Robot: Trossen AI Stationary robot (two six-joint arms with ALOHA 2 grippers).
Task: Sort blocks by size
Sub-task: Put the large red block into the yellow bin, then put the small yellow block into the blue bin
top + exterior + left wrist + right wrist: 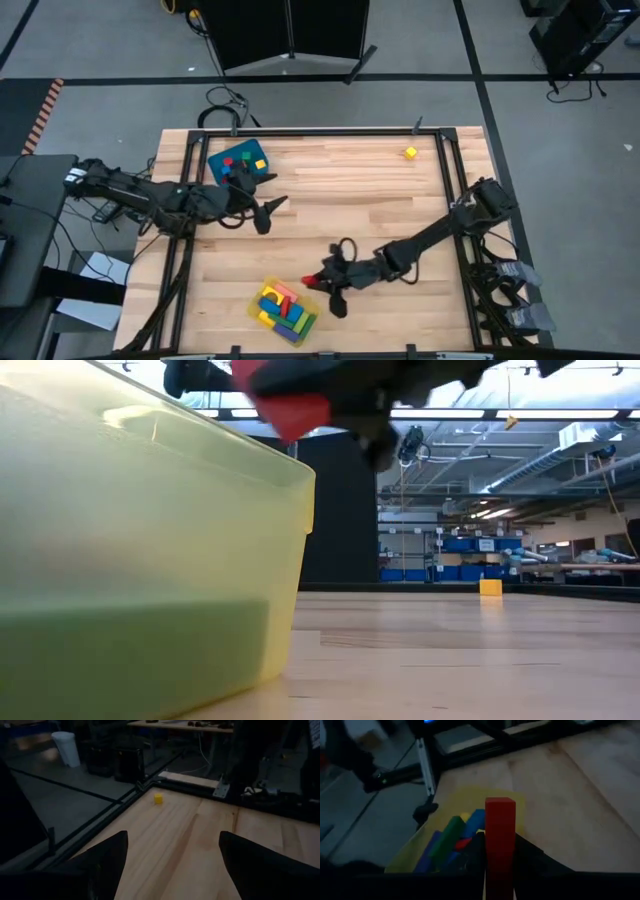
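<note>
High view: yellow tray (258, 312) holds bars (285, 308).

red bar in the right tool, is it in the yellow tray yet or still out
Still out. The right tool is shut on the red bar, held beside the yellow tray, whose long blocks lie inside.

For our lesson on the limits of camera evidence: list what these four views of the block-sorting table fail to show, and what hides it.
- Low view: the yellow tray has a cloudy wall that hides its blocks.
- Low view: the right gripper is cut off by the top edge and blurred; only part of its red bar shows.
- High view: part of the blue bin is hidden by the left gripper.
- Right wrist view: the red bar's lower end is hidden between the fingers.
</note>
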